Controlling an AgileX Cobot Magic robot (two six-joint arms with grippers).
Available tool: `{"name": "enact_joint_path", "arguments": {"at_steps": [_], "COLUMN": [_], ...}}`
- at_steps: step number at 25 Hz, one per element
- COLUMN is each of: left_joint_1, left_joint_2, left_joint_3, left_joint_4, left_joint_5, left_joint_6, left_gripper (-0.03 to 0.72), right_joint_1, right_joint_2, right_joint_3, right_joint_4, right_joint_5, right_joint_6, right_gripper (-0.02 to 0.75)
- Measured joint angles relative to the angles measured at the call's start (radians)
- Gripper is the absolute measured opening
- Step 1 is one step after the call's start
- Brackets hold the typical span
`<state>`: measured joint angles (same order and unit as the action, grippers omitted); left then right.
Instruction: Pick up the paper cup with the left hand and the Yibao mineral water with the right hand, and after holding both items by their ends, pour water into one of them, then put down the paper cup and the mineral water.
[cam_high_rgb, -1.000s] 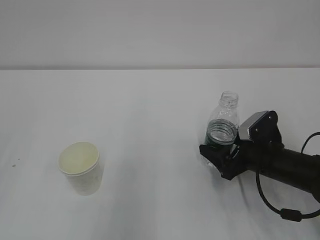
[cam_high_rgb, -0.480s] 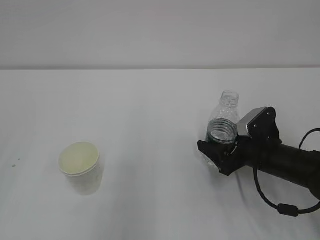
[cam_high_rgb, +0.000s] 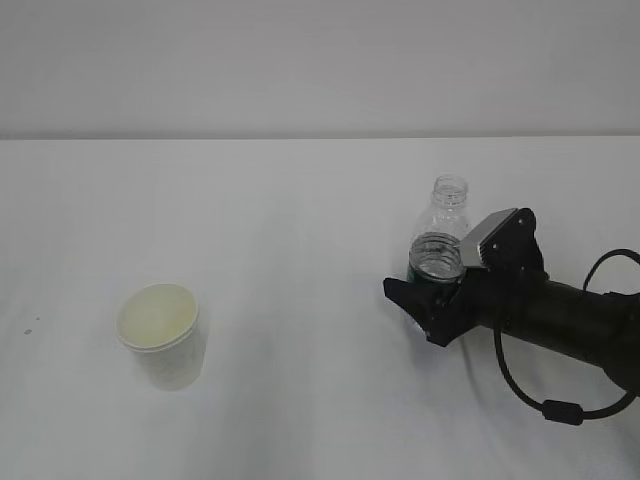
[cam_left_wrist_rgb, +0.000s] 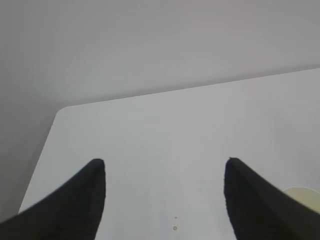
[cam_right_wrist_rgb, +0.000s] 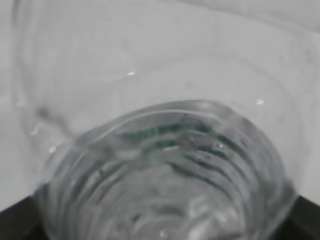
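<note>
Leftward-shifted ribbed clear bottle (cam_high_rgb: 437, 262)

Bright, flat, washed-out light w/ faint shadows; right wrist view blurry, bottle (cam_right_wrist_rgb: 165, 170) too close.

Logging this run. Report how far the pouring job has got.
Done: nothing yet; the cup stands alone on the table. In hand: the right end effector is around the bottle, which stands upright; a firm grip isn't clear. Left: the left end effector hangs open, short of the cup. Cup pickup, pouring and putting both down remain.
</note>
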<state>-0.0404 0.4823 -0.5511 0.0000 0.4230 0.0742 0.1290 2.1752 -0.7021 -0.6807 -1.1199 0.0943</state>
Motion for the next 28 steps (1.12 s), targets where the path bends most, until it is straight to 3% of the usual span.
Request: {"name": "enact_joint_path", "arguments": {"at_steps": [28], "left_joint_1": [0.000], "left_joint_2": [0.000], "left_joint_3": [0.000], "left_joint_4": [0.000], "left_joint_5": [0.013], "left_joint_6": [0.000], "left_gripper": [0.529], "right_joint_1": [0.004], "right_joint_2": [0.000], "right_joint_3": [-0.004], "right_joint_4": [0.000], "right_joint_5": [0.043], "right_joint_6": [0.014], "right_gripper": [0.580]}}
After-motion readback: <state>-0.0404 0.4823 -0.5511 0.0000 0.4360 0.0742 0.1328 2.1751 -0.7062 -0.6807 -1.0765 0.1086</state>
